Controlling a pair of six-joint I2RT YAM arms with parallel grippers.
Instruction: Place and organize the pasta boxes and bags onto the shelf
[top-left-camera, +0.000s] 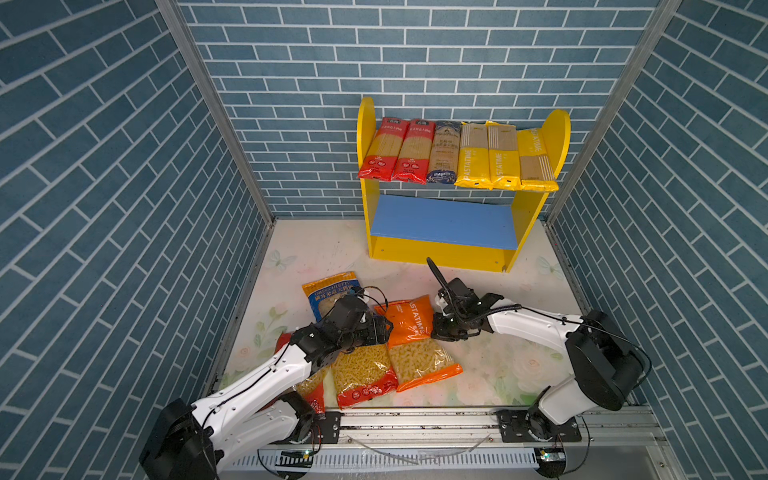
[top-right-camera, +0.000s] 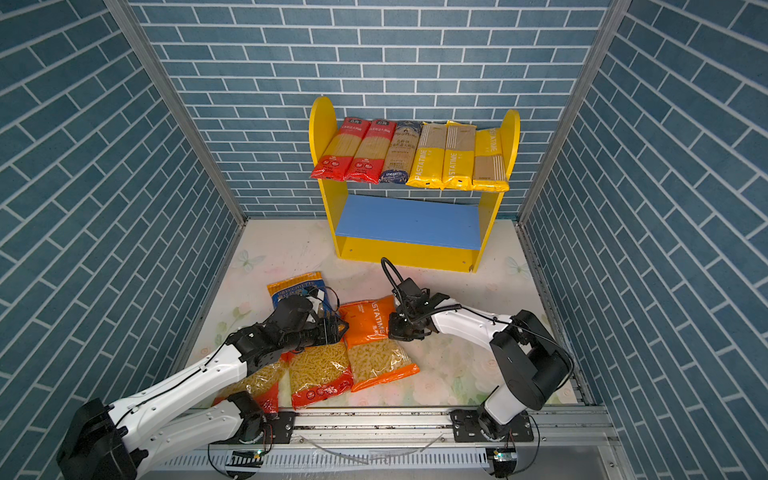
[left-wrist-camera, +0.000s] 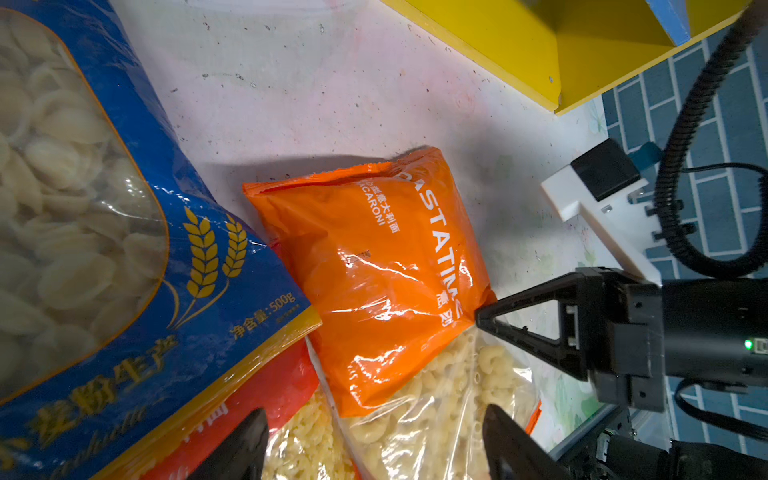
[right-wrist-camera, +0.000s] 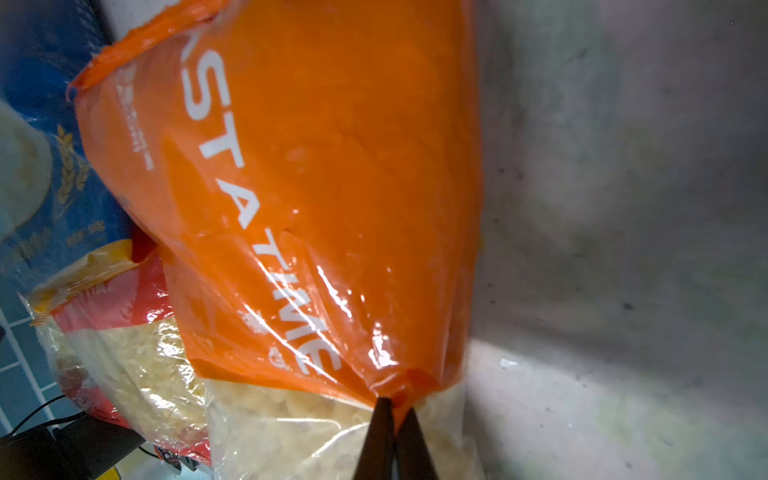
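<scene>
An orange PASTATIME macaroni bag lies mid-table. My right gripper is shut on a pinched fold of its right edge. My left gripper hovers open over the bag's left side, fingers wide apart with nothing between them. A blue bag lies behind my left gripper. Two red bags lie in front, one partly under the left arm. The shelf stands at the back with several spaghetti packs on its upper board.
Blue brick walls close in the table on three sides. A metal rail carrying both arm bases runs along the front edge. The shelf's blue lower board faces forward, just behind the right arm's cable loop.
</scene>
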